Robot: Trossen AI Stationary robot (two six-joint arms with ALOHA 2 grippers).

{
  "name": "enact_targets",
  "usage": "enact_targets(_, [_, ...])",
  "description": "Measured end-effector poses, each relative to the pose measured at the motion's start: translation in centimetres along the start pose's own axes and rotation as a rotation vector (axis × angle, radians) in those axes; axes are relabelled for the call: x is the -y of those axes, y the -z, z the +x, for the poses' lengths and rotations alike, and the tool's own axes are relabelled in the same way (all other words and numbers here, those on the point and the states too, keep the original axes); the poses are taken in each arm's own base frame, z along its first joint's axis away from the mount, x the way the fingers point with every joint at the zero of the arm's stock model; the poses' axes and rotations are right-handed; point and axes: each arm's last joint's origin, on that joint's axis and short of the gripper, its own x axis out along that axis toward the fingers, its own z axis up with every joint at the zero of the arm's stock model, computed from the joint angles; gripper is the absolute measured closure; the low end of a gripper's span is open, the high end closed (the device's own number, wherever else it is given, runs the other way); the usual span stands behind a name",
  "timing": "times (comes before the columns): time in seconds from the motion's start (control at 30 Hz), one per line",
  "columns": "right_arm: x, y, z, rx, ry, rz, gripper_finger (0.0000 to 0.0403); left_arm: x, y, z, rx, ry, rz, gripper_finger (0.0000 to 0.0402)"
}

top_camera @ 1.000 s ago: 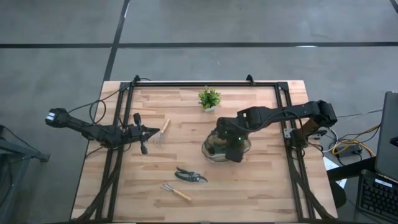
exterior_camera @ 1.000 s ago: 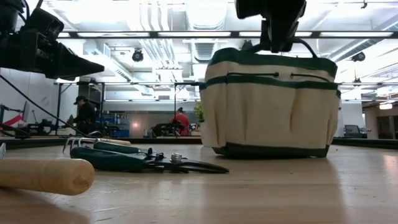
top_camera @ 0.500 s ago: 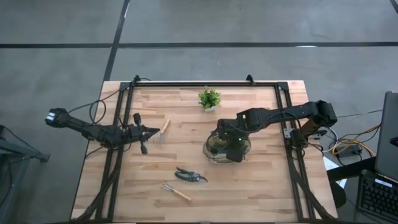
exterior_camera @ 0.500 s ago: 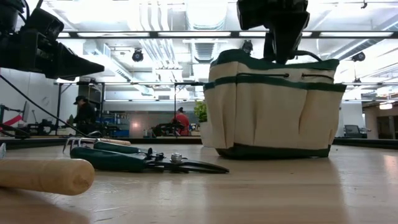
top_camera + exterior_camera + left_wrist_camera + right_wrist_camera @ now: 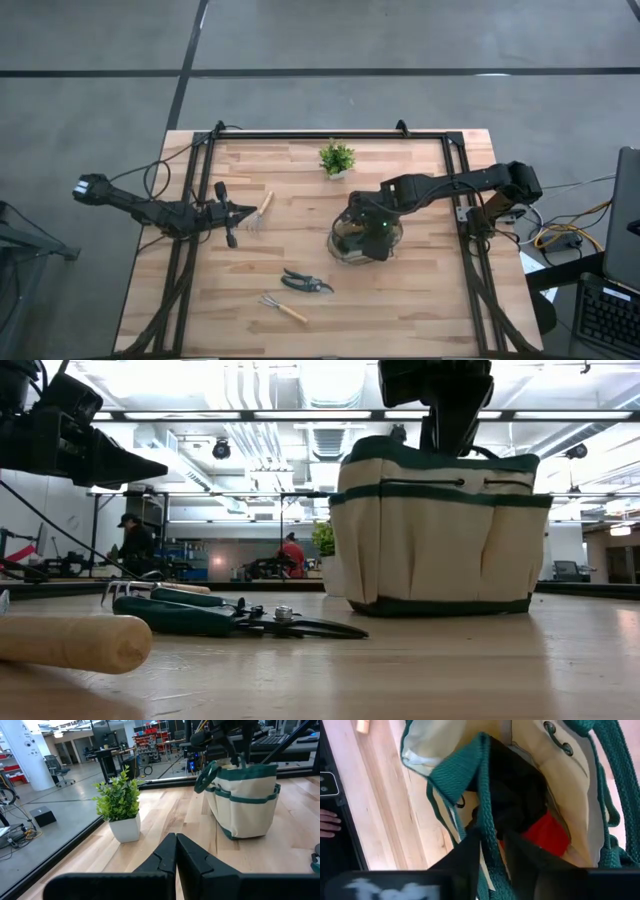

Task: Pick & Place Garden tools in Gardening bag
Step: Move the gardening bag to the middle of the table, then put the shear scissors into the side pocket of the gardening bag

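Note:
The khaki gardening bag (image 5: 362, 240) with green trim stands upright on its base at the table's middle right; it also shows in the low view (image 5: 440, 530). My right gripper (image 5: 372, 230) is over its open top, opening around a green loop handle. A black-and-red glove (image 5: 540, 827) lies inside the bag. My left gripper (image 5: 250, 211) is shut and empty above the table's left part, next to a wooden-handled rake (image 5: 263, 208). Pruning shears (image 5: 305, 283) and a second rake (image 5: 283, 308) lie flat near the front. My right gripper (image 5: 492, 855) is letting go of the bag's green loop handle (image 5: 487, 810), still between its two fingers, coming from above and pointing down into the bag's mouth. The strap runs up from between the fingers. The bag stands on the table below the gripper.
A small green potted plant (image 5: 337, 158) stands near the far edge. A black frame (image 5: 320, 134) runs along the table's far and side edges. Bare wood lies at the near right. People show in the room beyond the table (image 5: 290, 555).
My right gripper has come down a little over the bag. The bag has shifted slightly on the table and stays upright.

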Motion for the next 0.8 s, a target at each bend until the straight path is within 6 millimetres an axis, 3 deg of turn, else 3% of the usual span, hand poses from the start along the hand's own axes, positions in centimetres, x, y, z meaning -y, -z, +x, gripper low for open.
enact_targets(0.4, [0.0,-0.1,-0.2,0.01,-0.008,-0.025,0.0216,0.0,0.0,0.0,0.0,0.0,0.0,0.039])
enact_targets(0.8, [-0.4,0.7,-2.4,0.033,-0.116,-0.045,0.019,0.0,0.0,0.0,0.0,0.0,0.0,0.039])
